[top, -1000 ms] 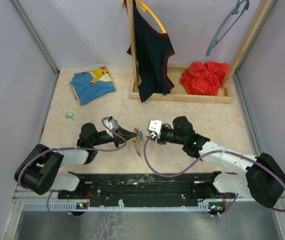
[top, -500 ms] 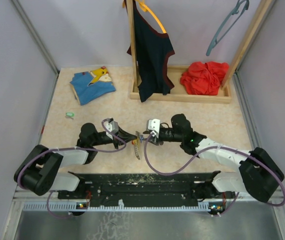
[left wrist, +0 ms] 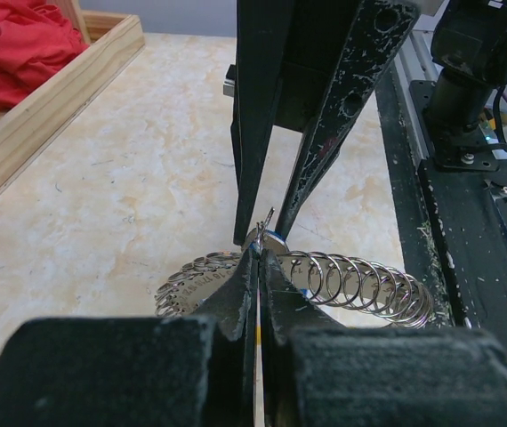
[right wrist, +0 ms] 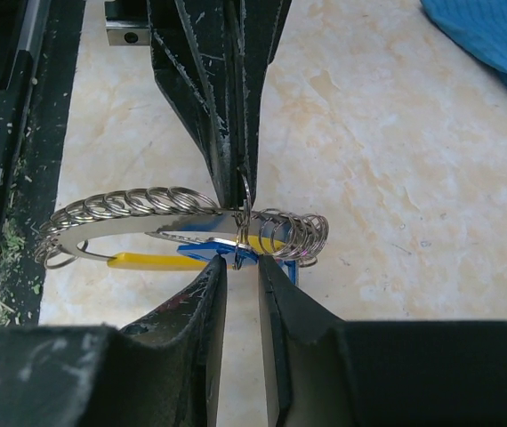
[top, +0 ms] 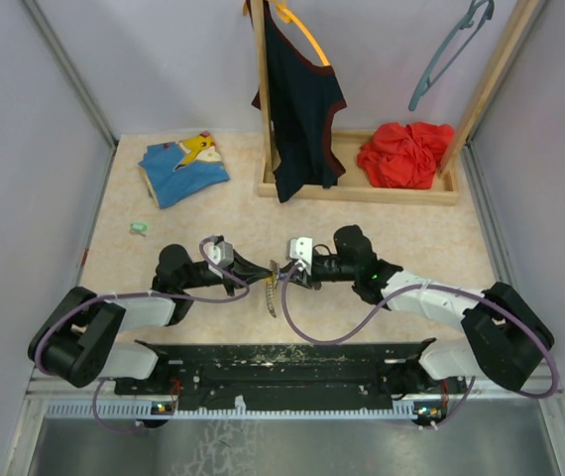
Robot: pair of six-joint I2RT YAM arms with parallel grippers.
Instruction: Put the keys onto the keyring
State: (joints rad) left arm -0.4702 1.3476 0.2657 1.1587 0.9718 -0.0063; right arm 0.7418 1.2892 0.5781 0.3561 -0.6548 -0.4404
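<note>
The keyring (top: 272, 288) is a bunch of thin wire loops (left wrist: 360, 285) on a flat metal piece, with a yellow tag (right wrist: 147, 261). It hangs well above the table between both grippers. My left gripper (left wrist: 261, 256) is shut on one upright wire loop (right wrist: 246, 209) of it. The blue key (right wrist: 202, 253) lies flat under the loops, right at the tips of my right gripper (right wrist: 241, 267). Its jaws stand a narrow gap apart, with the loop's lower edge between them. The mint green key (top: 139, 228) lies alone on the table far left.
A wooden rack (top: 362, 188) at the back carries a hanging dark shirt (top: 302, 99) and a red cloth (top: 406, 154). A blue and yellow garment (top: 183, 164) lies back left. The black base rail (top: 282, 362) runs along the near edge, close to the keyring.
My right gripper has moved left, up to the keyring and the left gripper, and its jaws have narrowed. The left gripper has kept its hold almost in place.
</note>
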